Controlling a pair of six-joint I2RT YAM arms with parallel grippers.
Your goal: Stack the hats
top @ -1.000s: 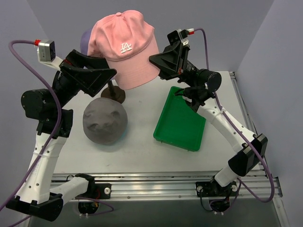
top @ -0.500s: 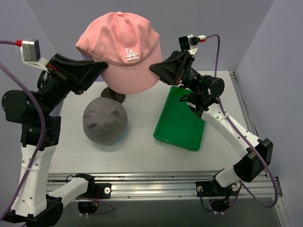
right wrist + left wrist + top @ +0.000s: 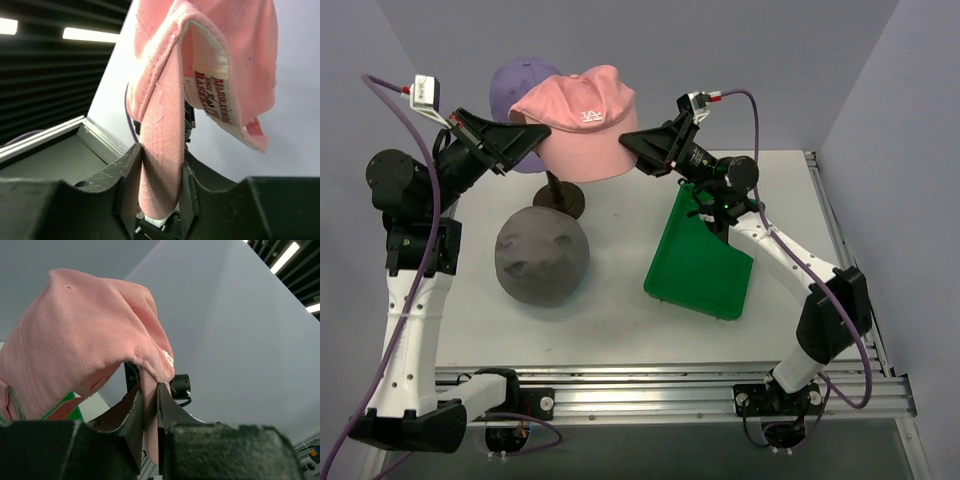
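The pink cap (image 3: 578,125) hangs in the air above the worktop (image 3: 620,320), stretched between both arms. The left fingers (image 3: 527,140) pinch its edge, nearly closed on the cloth. The right fingers (image 3: 632,143) clamp a fold on the opposite side. The lilac cap (image 3: 518,92) sits just behind it. The grey hat (image 3: 542,255) lies on the worktop below, near a green tray (image 3: 705,265).

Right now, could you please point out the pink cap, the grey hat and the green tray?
pink cap (image 3: 580,145): top view, crown below logo.
grey hat (image 3: 542,255): top view, crown middle.
green tray (image 3: 702,262): top view, bare floor.
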